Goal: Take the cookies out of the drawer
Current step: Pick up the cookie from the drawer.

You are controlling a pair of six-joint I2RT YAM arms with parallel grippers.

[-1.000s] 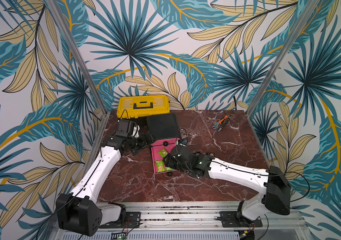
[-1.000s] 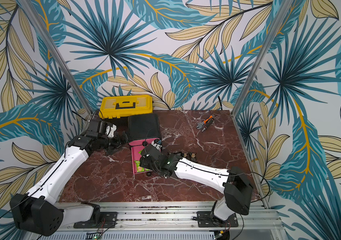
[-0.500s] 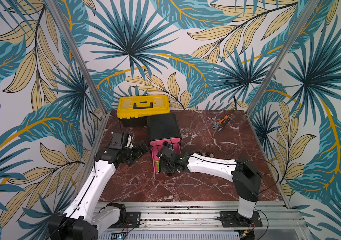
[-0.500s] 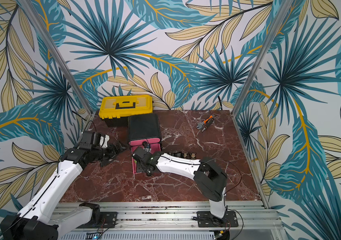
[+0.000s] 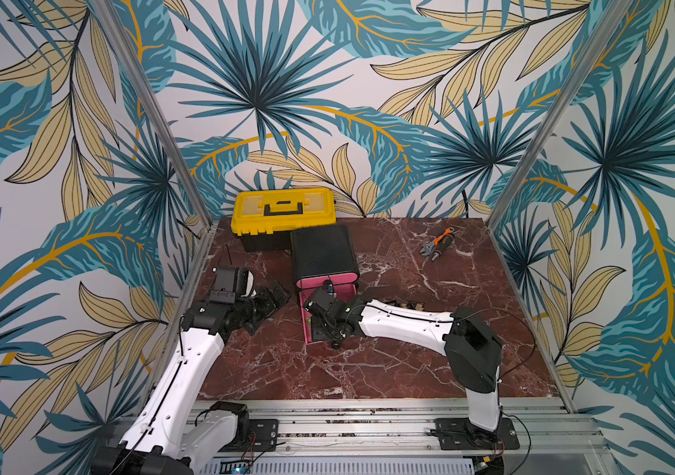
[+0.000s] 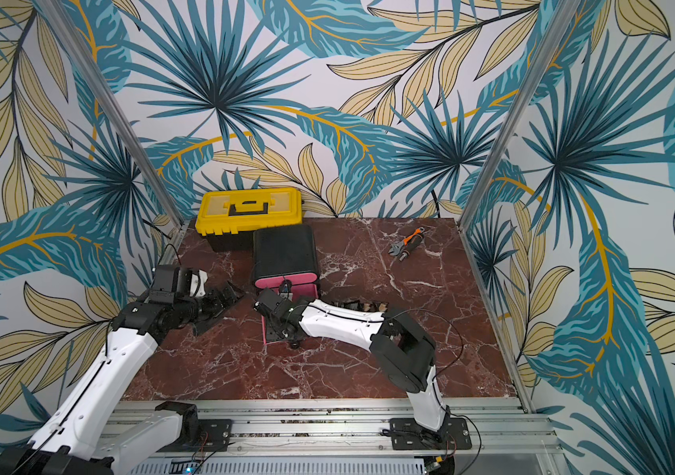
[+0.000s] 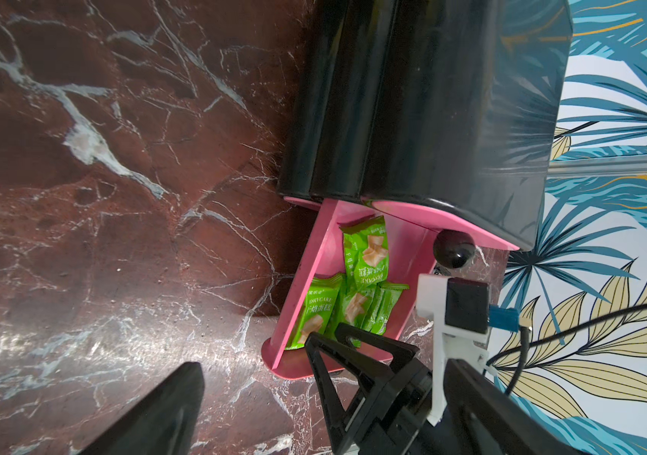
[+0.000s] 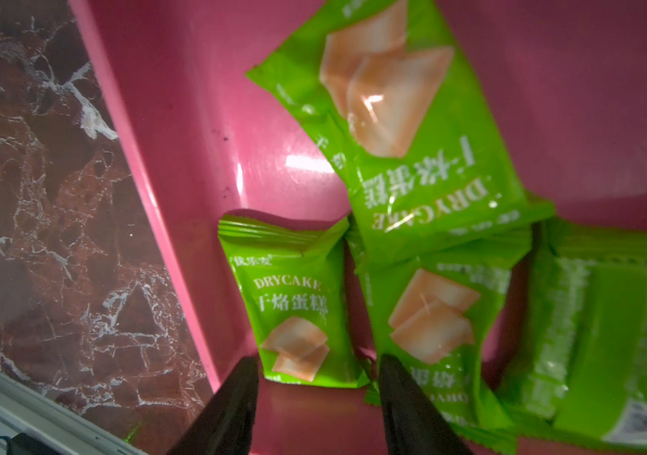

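Note:
The pink drawer stands pulled out of the black cabinet. Several green cookies packets lie in it. My right gripper is down inside the drawer, open, its fingertips on either side of the near end of one green packet. More green packets lie beside it. Dark cookies packets lie on the table, half hidden behind the right forearm. My left gripper hangs open and empty left of the drawer.
A yellow toolbox sits at the back behind the cabinet. An orange-handled wrench lies at the back right. Aluminium posts and patterned walls close in the marble table on three sides.
My right arm has folded its elbow inward and the gripper has gone lower and slightly left into the drawer. My left gripper has drawn back a little from the cabinet.

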